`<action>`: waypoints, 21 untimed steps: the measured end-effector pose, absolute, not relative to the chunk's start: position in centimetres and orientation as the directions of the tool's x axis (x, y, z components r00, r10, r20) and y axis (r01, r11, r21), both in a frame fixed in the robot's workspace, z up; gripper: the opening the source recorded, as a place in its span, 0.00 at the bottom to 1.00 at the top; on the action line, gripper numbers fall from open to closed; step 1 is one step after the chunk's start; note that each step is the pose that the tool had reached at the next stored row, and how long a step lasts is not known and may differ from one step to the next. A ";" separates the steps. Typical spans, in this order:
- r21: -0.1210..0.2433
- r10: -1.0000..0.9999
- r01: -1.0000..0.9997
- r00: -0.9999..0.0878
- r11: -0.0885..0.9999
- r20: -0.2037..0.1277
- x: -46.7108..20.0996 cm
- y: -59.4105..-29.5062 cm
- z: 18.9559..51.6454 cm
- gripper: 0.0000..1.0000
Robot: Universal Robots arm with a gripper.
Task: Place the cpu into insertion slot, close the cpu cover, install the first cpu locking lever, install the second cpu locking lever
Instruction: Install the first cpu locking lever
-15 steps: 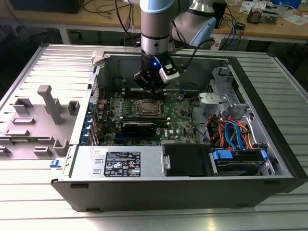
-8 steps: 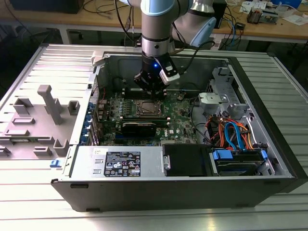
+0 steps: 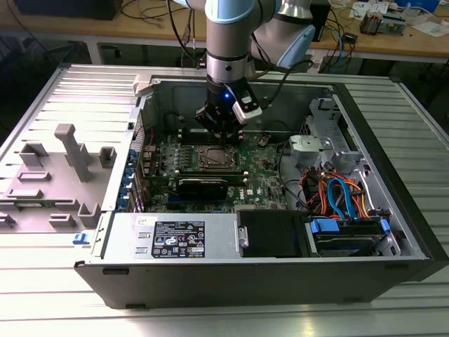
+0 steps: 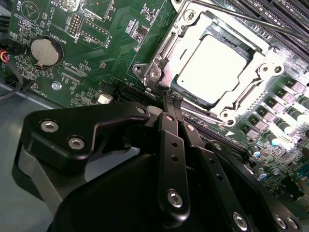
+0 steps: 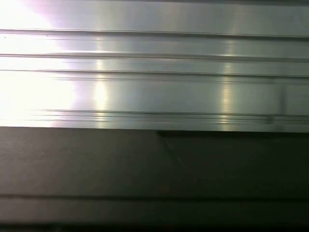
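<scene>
- Cpu [image 4: 208, 67], one small flat square chip with a pale silver-grey metal top, lies flat and face up in the insertion slot [image 4: 251, 44], the single square socket with a silver metal rim, just beyond the pincer's tips in the second wrist view.
- Being square, the chip has no clear long axis; its edges run parallel to the socket's sides.
- One cpu cover [image 4: 263, 72], a thin silver metal frame plate with a large square window, lies down around the chip, whose top shows through the window.
- One black pincer [image 4: 172, 100] hangs over the green circuit board [image 4: 120, 43], its fingers [image 4: 170, 104] pressed close together with nothing visibly held; the tips sit at the socket's near corner, whether touching I cannot tell.
- In the exterior view the pincer [image 3: 226, 137] stands upright over the socket [image 3: 216, 158], inside the open dark grey computer case [image 3: 393, 263].
- One round silver coin battery [image 4: 44, 52] sits on the board, well off to the side of the pincer.
- Ribbed aluminium table [image 3: 393, 309] carries the case.
- Bright grooved metal [image 5: 154, 72] above a dark band appears in the first wrist view.
</scene>
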State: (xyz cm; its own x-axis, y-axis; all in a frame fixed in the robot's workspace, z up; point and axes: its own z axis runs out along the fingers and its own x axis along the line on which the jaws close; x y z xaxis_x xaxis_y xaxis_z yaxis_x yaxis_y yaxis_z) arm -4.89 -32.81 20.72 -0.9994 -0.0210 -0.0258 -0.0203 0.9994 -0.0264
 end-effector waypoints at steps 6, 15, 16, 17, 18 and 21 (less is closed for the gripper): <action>-0.027 -0.021 -0.020 -0.999 0.999 -0.026 -4.9 -32.8 20.7 0.11; -0.027 -0.021 -0.020 -0.999 0.999 -0.026 -4.8 -33.0 20.6 0.11; -0.027 -0.021 -0.020 -0.999 0.999 -0.026 -4.8 -33.0 20.5 0.11; -0.027 -0.021 -0.020 -0.999 0.999 -0.026 -4.8 -33.0 20.5 0.11; -0.027 -0.021 -0.020 -0.999 0.999 -0.026 -4.8 -33.0 20.5 0.11; -0.027 -0.021 -0.020 -0.999 0.999 -0.026 -4.8 -33.1 20.4 0.11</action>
State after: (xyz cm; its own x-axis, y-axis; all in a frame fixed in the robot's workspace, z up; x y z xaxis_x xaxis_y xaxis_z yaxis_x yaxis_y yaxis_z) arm -4.82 -33.09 20.41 -0.9994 -0.0210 -0.0258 -0.0203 0.9994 -0.0266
